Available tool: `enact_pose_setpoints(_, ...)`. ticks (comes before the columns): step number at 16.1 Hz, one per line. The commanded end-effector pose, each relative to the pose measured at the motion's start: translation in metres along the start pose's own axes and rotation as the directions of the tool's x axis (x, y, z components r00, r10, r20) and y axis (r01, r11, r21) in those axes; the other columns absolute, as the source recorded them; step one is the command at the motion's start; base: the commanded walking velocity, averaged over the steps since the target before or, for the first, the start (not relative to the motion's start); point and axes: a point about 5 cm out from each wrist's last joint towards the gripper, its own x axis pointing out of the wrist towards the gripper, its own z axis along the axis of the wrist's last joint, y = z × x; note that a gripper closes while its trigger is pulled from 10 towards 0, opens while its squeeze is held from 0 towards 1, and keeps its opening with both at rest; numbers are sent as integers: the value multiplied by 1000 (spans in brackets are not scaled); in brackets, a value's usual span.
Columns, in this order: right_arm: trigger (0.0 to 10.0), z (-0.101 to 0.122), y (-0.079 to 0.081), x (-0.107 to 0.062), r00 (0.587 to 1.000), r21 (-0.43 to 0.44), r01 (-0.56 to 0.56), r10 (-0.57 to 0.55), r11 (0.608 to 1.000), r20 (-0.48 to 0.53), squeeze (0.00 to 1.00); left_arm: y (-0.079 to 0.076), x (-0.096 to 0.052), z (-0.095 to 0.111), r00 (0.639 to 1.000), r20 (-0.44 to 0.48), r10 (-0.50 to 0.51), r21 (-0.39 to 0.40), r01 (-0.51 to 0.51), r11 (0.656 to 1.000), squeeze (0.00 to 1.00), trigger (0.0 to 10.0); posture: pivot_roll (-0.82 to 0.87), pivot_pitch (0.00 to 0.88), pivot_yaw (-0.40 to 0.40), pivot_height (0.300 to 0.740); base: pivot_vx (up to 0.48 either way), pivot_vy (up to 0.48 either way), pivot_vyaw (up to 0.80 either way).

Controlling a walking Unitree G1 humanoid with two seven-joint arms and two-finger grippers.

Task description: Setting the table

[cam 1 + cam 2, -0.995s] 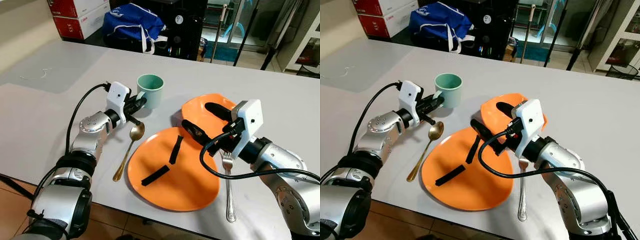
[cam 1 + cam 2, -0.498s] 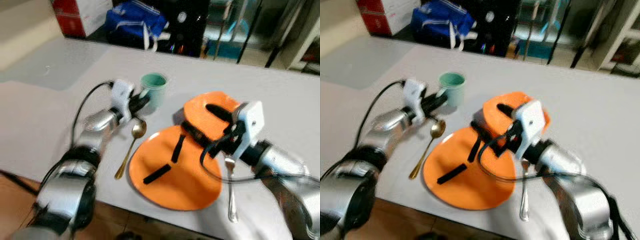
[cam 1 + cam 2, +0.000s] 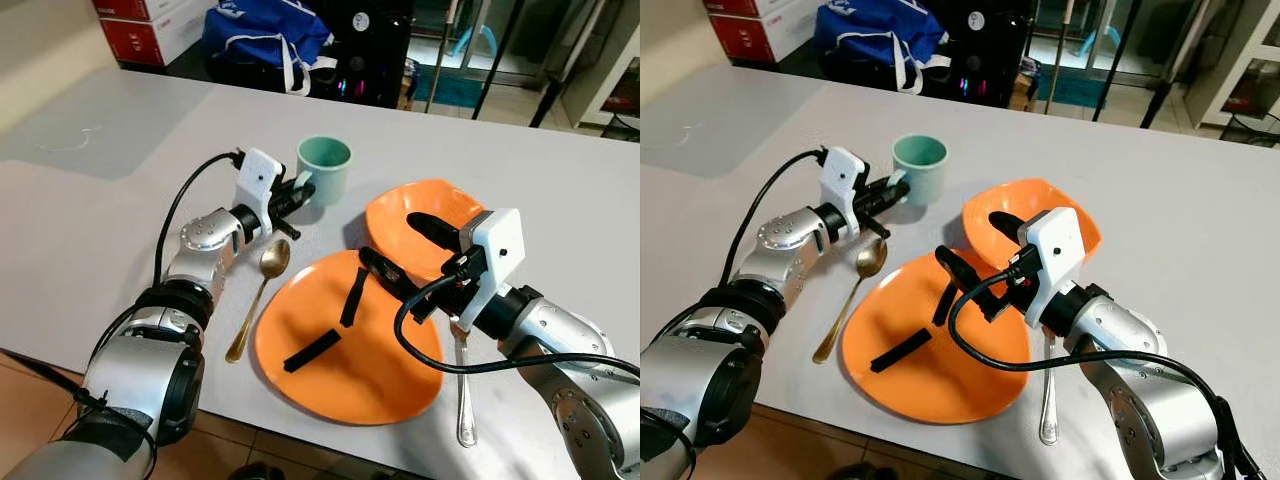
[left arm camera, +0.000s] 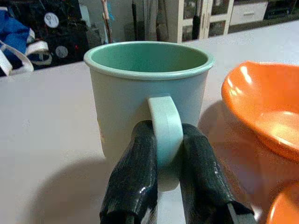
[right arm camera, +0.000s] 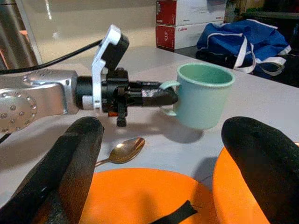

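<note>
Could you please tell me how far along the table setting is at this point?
Laid out: plate, bowl, spoon, fork. In hand: the left gripper is shut on the handle of the green mug. The right gripper hovers open over plate and bowl. Left: placing the mug.

A storeroom-like indoor room: stacked red-and-white cartons (image 3: 150, 25), blue duffel bag (image 3: 262, 35), glass-door cabinets (image 4: 196, 18) behind a grey table (image 3: 90, 200).

Mint-green mug (image 3: 325, 168), gold spoon (image 3: 258, 296), orange plate (image 3: 345, 340) with black strips, orange bowl, silver fork (image 3: 463, 385), pale grey counter (image 3: 90, 200).
</note>
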Motion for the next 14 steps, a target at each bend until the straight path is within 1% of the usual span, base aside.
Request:
enact_pose_setpoints(1,10000,3,2,-3,1000,-9,14,-14,1000,3,0,-1,3,8,1000,5,-29,36,29,999,0,10000,-80,94,50,740,0,0,0)
enact_pose_setpoints(4,10000,1,7,-13,1000,2,10,-10,1000,-23,0,-4,4,3,999,-14,-36,43,36,998,0,10000,-103,130,57,740,0,0,0)
enact_pose_setpoints(8,10000,0,12,-20,999,19,15,-14,1000,-46,0,-6,6,-2,999,-32,-20,38,22,999,0,10000,-116,162,52,740,0,0,0)
enact_pose_setpoints(14,10000,-1,17,-21,998,41,4,-1,999,-63,0,-16,11,-6,999,-42,-33,35,34,999,0,10000,-125,181,48,740,0,0,0)
